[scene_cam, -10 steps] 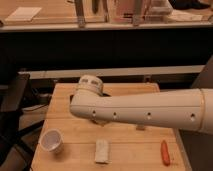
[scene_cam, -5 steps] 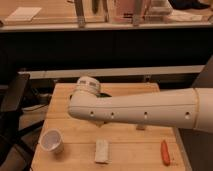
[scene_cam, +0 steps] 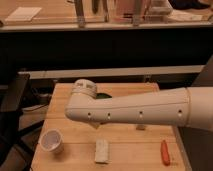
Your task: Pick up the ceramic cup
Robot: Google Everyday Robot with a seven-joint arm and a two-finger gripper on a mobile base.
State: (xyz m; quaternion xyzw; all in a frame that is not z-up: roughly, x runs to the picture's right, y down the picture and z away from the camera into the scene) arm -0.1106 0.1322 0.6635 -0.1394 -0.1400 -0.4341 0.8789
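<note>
Standing upright on the light wooden table (scene_cam: 64, 102), the small white round ceramic cup (scene_cam: 52, 141) sits close to the table's left edge and near its front edge, mouth up and touched by nothing. To the right of the cup, apart from it, lies a pale rectangular block (scene_cam: 102, 151). Much farther right of the cup, near the table's right edge, lies a slim orange-red stick-shaped item (scene_cam: 165, 152). Behind the cup and to its right, the 1 thick white robot arm (scene_cam: 135, 107) crosses above the tabletop from the right side, and its banded elbow ends up and to the right of the cup. A sliver of the dark green bowl (scene_cam: 103, 96) shows just behind that elbow. The gripper is hidden behind the arm's shell, somewhere beyond the cup; its 2 fingers are spread wide and the cup is not between them. Bare wood lies all around the cup, widest behind it under the arm. Left of the cup, past the table edge, stands a black chair (scene_cam: 15, 92).
</note>
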